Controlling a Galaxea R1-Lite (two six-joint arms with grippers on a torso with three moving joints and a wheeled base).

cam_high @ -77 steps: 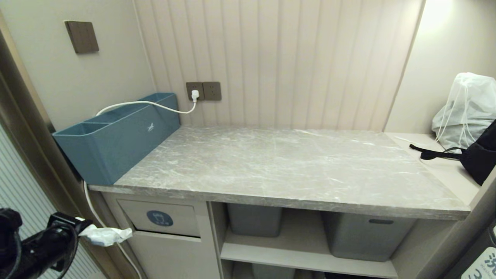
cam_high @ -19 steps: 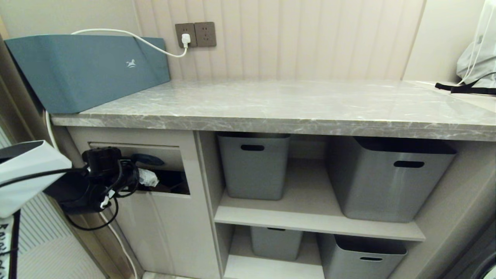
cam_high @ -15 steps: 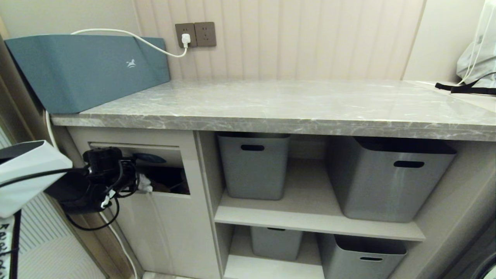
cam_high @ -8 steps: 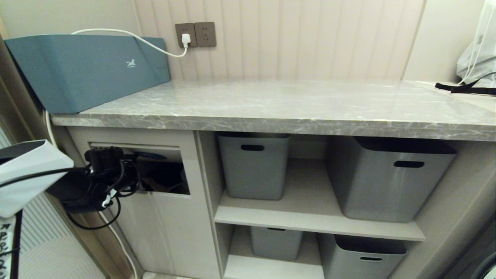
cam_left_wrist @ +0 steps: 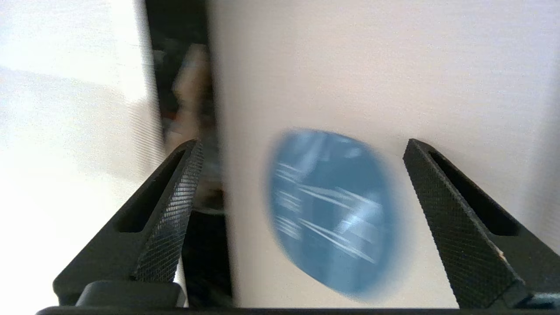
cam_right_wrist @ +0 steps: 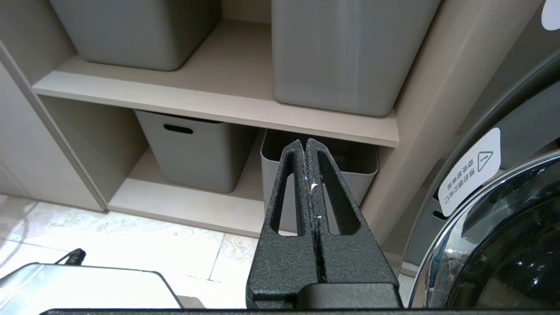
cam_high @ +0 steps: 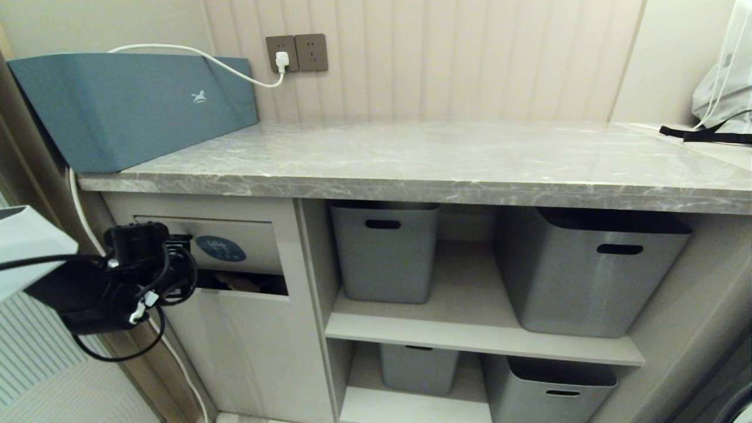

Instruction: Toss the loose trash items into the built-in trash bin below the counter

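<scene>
The built-in trash bin (cam_high: 258, 241) sits under the left end of the counter (cam_high: 411, 153). Its beige flap bears a round blue sticker (cam_high: 220, 248) and hangs nearly closed, with a dark gap (cam_high: 247, 283) along its lower edge. My left gripper (cam_high: 183, 264) is just left of the flap, level with it. In the left wrist view this gripper (cam_left_wrist: 302, 143) is open and empty, its fingers either side of the sticker (cam_left_wrist: 332, 210). No loose trash items are in view. My right gripper (cam_right_wrist: 305, 141) is shut and parked low, facing the lower shelves.
A long teal box (cam_high: 129, 106) stands on the counter's left end, with a white cable (cam_high: 188, 53) over it. Grey tubs (cam_high: 385, 252) (cam_high: 593, 270) fill the open shelves. A white bag (cam_high: 725, 88) lies far right. A washing machine door (cam_right_wrist: 503, 245) is beside my right gripper.
The camera has dropped to cabinet height. My left gripper pushed the crumpled wrapper through the flap, opened and let it go, then drew back left. The flap swung back, showing its sticker.
</scene>
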